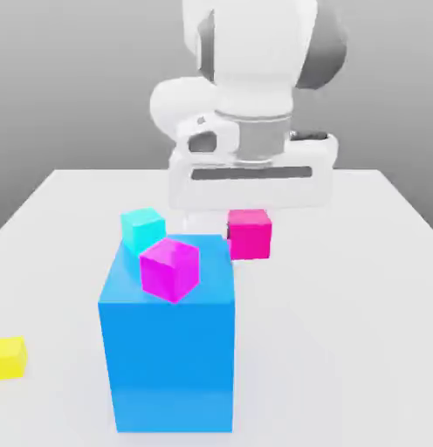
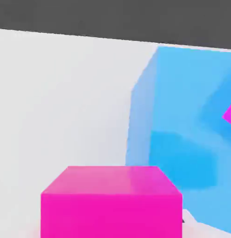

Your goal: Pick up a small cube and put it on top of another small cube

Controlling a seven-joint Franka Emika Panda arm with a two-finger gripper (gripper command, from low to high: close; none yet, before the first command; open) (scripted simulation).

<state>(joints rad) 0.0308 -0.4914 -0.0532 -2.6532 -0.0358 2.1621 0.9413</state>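
One hot-pink cube [image 1: 250, 236] hangs at three o'clock of the big blue cube [image 1: 171, 349] in the exterior view, clamped in the tool [image 1: 248, 229]. Cyan [image 1: 143, 230] and magenta cubes [image 1: 170, 270] sit on the blue one.

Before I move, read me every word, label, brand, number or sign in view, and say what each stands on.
None: no text or sign can be read on the hot-pink cube, magenta cube, cyan cube, big blue cube, yellow block or arm.
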